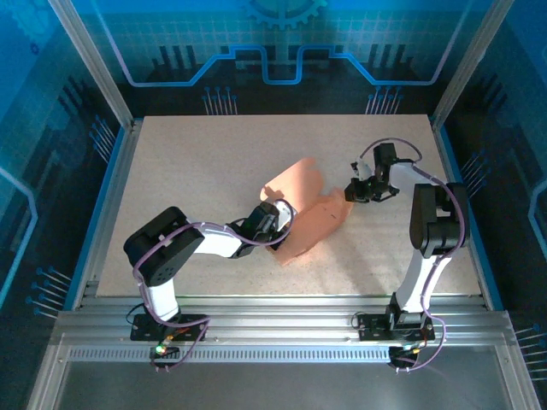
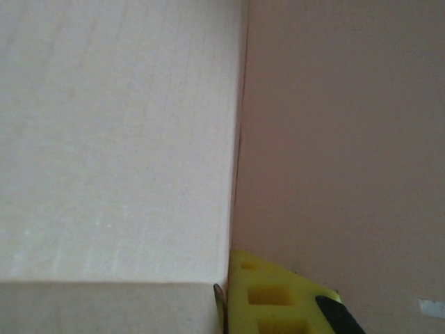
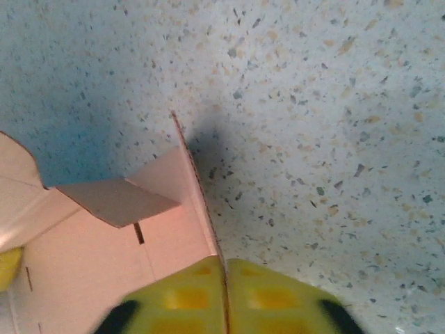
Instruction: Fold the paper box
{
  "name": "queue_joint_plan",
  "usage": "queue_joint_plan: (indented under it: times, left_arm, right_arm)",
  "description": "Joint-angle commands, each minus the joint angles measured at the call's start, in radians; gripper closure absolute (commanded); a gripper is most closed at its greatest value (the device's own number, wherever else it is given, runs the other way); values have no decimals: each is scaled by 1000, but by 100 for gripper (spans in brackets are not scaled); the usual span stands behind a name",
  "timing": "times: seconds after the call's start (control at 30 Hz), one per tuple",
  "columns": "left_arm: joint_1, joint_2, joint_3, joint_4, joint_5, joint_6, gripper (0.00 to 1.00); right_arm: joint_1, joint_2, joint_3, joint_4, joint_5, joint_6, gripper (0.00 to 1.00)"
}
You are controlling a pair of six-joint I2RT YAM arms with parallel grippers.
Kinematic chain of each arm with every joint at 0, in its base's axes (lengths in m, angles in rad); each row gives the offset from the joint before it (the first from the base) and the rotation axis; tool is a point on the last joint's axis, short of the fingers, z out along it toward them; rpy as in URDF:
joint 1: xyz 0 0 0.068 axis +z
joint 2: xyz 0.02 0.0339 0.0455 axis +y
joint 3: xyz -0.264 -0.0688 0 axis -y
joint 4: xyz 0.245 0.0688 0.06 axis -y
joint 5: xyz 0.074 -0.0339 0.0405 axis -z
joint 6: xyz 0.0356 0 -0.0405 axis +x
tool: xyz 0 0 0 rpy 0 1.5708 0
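Speckled stone-look laminate, matt, pale beige with dark and ochre flecks, noted as the top of the table (image 1: 188, 162). Found edged in blue trim (image 1: 101, 213) along the table's left and right sides. Observed behind the table: enclosure walls (image 1: 282, 43), translucent blue, printed with circuit-line and gear motifs. Recorded at the table's far corners: slanted frame posts (image 1: 90, 60) in bare aluminium. Recorded along the table's near edge: ribbed aluminium rails (image 1: 273, 329) carrying both arm bases.

Located at the table's centre: paper box (image 1: 312, 209), thin salmon-orange cardboard, unprinted and smooth, partly raised, with one panel standing toward the table's far side and flatter panels lying toward its near side. Seen close up as flat card faces meeting at a straight crease (image 2: 348, 139), and as creased walls with a curved die-cut flap and small slots (image 3: 174, 236).

Found just left of the table's centre: left gripper (image 1: 278, 224), clenched on the paper box, yellow moulded finger (image 2: 271, 299) pressed beside a card edge. Found just right of the table's centre: right gripper (image 3: 224, 292), clenched on an upright wall edge of the paper box, yellow pads meeting across the thin card.
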Motion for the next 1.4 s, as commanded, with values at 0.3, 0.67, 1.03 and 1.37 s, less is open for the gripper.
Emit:
queue_joint_plan:
  times: [0.3,0.67,1.03,1.37]
  left_arm:
    - [1,39,28,-152,34,-23,94]
    - [3,51,49,-169,52,-28,95]
    - [2,60,53,-162,58,-34,95]
    - [2,60,53,-165,57,-34,95]
  right_arm:
    - [91,-160,-92,11,97,-38,100]
    - [271,-273,-221,109,241,101,100]
    - [305,-281,-288,130,175,84,99]
    - [271,-262,-213,112,239,61,72]
